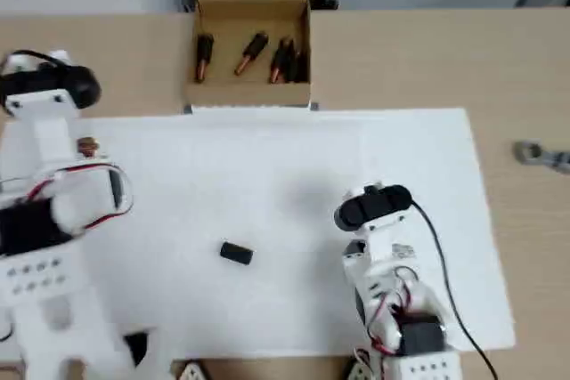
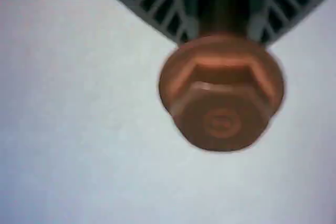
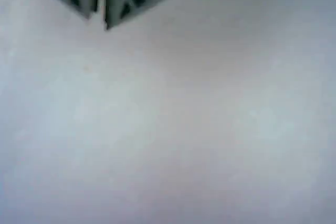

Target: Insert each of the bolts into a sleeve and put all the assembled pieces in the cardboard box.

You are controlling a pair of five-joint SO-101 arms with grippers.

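One loose sleeve (image 1: pixel 236 253) lies on the sheet (image 1: pixel 294 184); a wrench (image 1: pixel 541 156) sits apart.

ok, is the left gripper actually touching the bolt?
Touching. The left wrist view shows the left gripper with its fingers closed from both sides on the shank of the bolt, whose copper head sticks out past the tips.

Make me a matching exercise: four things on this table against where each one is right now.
Things:
1 bolt
2 sleeve
3 assembled pieces
4 wrench

Places:
A inside the cardboard box
B on the bare wooden tabletop
C held in the left gripper
D lying loose on the white sheet

Pairs: 1-C, 2-D, 3-A, 4-B.
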